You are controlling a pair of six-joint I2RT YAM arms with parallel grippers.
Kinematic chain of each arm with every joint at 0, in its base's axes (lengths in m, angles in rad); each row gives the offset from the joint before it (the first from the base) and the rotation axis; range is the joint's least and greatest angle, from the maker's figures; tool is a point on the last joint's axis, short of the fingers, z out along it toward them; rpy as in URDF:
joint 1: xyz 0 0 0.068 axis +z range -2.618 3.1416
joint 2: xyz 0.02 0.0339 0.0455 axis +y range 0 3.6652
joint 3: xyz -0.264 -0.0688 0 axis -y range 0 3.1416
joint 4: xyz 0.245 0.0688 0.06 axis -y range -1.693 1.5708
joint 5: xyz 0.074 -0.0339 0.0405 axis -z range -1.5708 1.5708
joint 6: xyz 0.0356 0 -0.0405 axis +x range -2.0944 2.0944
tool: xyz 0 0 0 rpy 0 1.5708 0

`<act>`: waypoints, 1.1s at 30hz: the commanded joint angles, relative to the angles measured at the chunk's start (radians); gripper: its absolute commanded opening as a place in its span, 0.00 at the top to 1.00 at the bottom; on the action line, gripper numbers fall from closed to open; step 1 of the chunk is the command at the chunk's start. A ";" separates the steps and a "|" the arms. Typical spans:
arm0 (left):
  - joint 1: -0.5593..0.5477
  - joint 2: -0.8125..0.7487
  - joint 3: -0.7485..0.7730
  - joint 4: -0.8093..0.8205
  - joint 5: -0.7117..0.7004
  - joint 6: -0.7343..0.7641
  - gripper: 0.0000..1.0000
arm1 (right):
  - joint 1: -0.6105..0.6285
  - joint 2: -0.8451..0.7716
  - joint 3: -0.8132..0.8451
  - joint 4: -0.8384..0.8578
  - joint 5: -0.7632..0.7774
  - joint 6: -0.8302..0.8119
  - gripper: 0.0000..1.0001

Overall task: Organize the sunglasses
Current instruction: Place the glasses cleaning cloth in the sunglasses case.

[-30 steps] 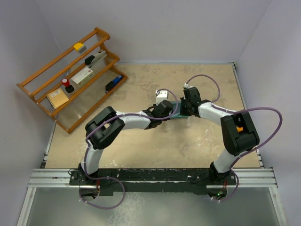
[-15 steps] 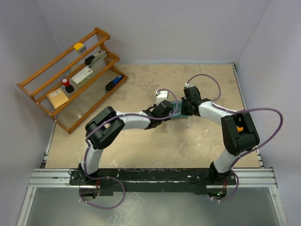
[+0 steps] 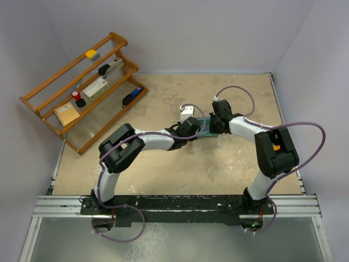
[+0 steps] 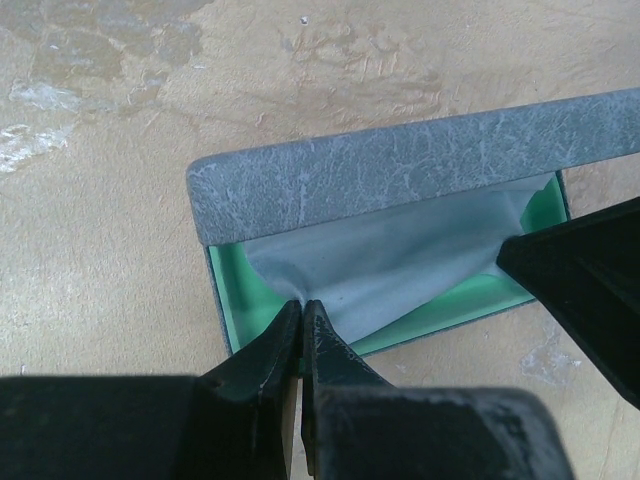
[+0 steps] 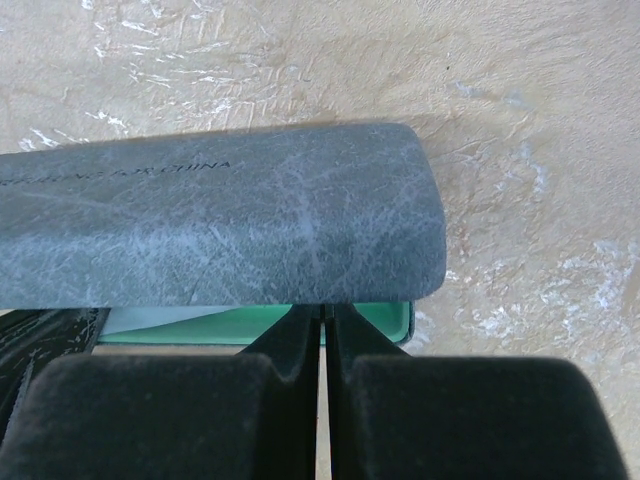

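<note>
A grey sunglasses case (image 3: 205, 130) lies mid-table, its lid (image 4: 400, 165) raised a little over the green inside (image 4: 455, 303). A pale grey cloth (image 4: 400, 250) is spread in the tray. My left gripper (image 4: 302, 305) is shut on the cloth's near-left corner. My right gripper (image 5: 322, 312) is shut, with its tips tucked under the lid (image 5: 220, 210). In the left wrist view its dark finger (image 4: 580, 275) meets the cloth's right corner, which looks pulled taut to it. The sunglasses are hidden. From above, both grippers (image 3: 194, 131) (image 3: 214, 129) meet at the case.
A wooden tiered rack (image 3: 60, 131) stands at the back left, holding a yellow item (image 3: 90, 54), a stapler (image 3: 110, 68), a notebook (image 3: 67, 114) and other small things. Grey walls close in the sandy table (image 3: 163, 164) on three sides.
The right arm has edged slightly to the left. Both grippers stay shut at the case.
</note>
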 commanded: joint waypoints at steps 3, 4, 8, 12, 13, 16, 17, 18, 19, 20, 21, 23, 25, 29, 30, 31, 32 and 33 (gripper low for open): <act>-0.001 -0.026 -0.007 0.015 -0.014 -0.020 1.00 | -0.006 0.013 0.049 -0.033 0.036 -0.016 1.00; -0.002 -0.025 -0.006 0.015 -0.014 -0.022 1.00 | -0.006 0.014 0.050 -0.037 0.037 -0.017 1.00; -0.004 -0.025 -0.006 0.016 -0.012 -0.024 1.00 | -0.006 0.015 0.053 -0.045 0.037 -0.018 1.00; -0.008 -0.027 -0.007 0.008 -0.018 -0.029 1.00 | -0.006 0.009 0.054 -0.051 0.040 -0.023 1.00; -0.010 -0.026 -0.005 0.007 -0.020 -0.030 1.00 | -0.006 0.009 0.056 -0.055 0.042 -0.023 1.00; -0.013 -0.021 -0.002 0.002 -0.029 -0.033 1.00 | -0.006 0.011 0.059 -0.059 0.043 -0.023 1.00; -0.013 -0.019 -0.002 0.000 -0.029 -0.034 1.00 | -0.006 0.012 0.058 -0.059 0.040 -0.023 1.00; -0.012 -0.017 0.001 -0.005 -0.033 -0.034 1.00 | -0.006 0.013 0.056 -0.056 0.037 -0.021 1.00; -0.012 -0.014 0.002 -0.010 -0.034 -0.034 1.00 | -0.006 0.014 0.056 -0.054 0.035 -0.020 1.00; -0.013 -0.013 0.002 -0.011 -0.034 -0.034 1.00 | -0.006 0.017 0.056 -0.055 0.031 -0.020 1.00; -0.013 -0.011 0.002 -0.013 -0.034 -0.035 1.00 | -0.006 0.020 0.057 -0.054 0.031 -0.020 1.00; -0.013 -0.008 0.003 -0.017 -0.037 -0.037 1.00 | -0.006 0.027 0.059 -0.055 0.027 -0.021 1.00; -0.012 -0.003 0.004 -0.021 -0.039 -0.037 1.00 | -0.006 0.028 0.058 -0.053 0.021 -0.022 1.00; -0.013 0.003 0.008 -0.024 -0.038 -0.037 1.00 | -0.006 0.030 0.059 -0.058 0.026 -0.022 1.00; -0.012 0.003 0.009 -0.027 -0.039 -0.037 1.00 | -0.006 0.029 0.058 -0.059 0.026 -0.022 1.00; -0.012 0.004 0.010 -0.028 -0.040 -0.037 1.00 | -0.006 0.028 0.058 -0.060 0.025 -0.023 1.00; -0.012 0.005 0.010 -0.029 -0.039 -0.038 1.00 | -0.006 0.026 0.057 -0.060 0.023 -0.023 1.00; -0.012 0.005 0.009 -0.029 -0.039 -0.037 1.00 | -0.006 0.023 0.054 -0.059 0.023 -0.023 0.98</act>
